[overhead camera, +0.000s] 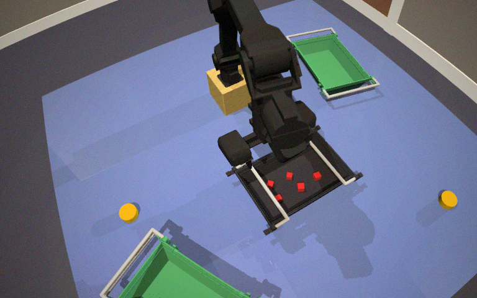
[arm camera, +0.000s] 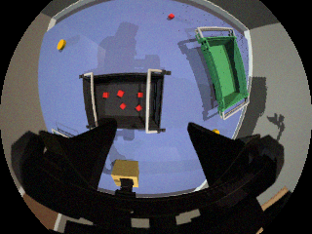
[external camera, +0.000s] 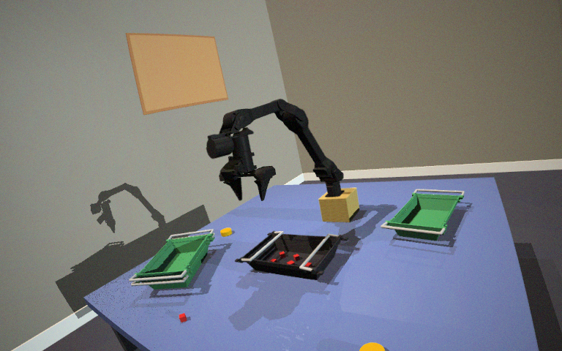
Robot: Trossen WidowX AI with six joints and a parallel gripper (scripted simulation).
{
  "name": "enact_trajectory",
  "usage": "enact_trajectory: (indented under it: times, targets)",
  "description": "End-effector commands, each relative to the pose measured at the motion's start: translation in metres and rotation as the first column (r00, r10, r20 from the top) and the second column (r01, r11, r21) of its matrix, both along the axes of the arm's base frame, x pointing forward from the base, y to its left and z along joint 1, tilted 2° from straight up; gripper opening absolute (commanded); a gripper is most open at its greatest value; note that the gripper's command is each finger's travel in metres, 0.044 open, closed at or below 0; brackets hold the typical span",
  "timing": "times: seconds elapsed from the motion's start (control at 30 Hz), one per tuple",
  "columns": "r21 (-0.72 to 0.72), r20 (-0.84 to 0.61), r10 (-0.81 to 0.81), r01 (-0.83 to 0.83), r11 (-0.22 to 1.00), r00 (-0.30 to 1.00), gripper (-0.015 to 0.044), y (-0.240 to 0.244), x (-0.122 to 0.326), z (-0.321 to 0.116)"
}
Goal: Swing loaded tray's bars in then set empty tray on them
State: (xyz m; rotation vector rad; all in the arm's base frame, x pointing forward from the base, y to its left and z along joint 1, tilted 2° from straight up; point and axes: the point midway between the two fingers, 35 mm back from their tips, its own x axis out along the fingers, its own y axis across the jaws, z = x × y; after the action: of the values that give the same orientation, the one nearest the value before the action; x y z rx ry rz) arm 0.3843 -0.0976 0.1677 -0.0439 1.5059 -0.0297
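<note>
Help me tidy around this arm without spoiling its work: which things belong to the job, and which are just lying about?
Job:
- black tray, with its bars
- red blocks inside it
- one green tray, left or right in the exterior view; can't tell which

Lying about:
- loose red block
- two yellow discs
- the other green tray

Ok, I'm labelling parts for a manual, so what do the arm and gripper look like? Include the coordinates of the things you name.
The arm (overhead camera: 267,49) (external camera: 304,132) is all black, with chunky, rounded joints. The gripper (external camera: 251,199) (arm camera: 152,125) is black too, with two tapering, pointed fingers.
</note>
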Motion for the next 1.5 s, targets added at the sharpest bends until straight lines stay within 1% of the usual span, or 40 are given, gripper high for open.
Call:
enact_trajectory:
  times: [0.0, 0.2, 0.3, 0.43, 0.53, 0.8, 1.03, 1.23, 1.3, 1.47]
  targets:
    - [0.016, -0.035, -0.006, 0.007, 1.0, 0.999, 0.044, 0.045, 0.003, -0.022]
    - [0.029, -0.034, -0.037, 0.038, 0.999, 0.999, 0.044, 0.137, -0.004, -0.04]
    - [0.021, -0.014, -0.059, 0.059, 0.998, 0.998, 0.044, 0.181, -0.017, -0.05]
    - [0.025, -0.003, -0.079, 0.079, 0.997, 0.997, 0.044, 0.226, -0.038, -0.06]
    - [0.036, -0.009, -0.095, 0.095, 0.995, 0.995, 0.044, 0.268, -0.065, -0.07]
    - [0.054, -0.031, -0.135, 0.136, 0.989, 0.99, 0.044, 0.348, -0.152, -0.096]
    - [0.056, -0.054, -0.172, 0.175, 0.983, 0.984, 0.044, 0.387, -0.248, -0.119]
    - [0.045, -0.07, -0.205, 0.208, 0.977, 0.976, 0.044, 0.392, -0.333, -0.138]
    - [0.043, -0.073, -0.211, 0.214, 0.976, 0.975, 0.044, 0.39, -0.348, -0.141]
    - [0.042, -0.073, -0.212, 0.215, 0.976, 0.975, 0.044, 0.39, -0.35, -0.142]
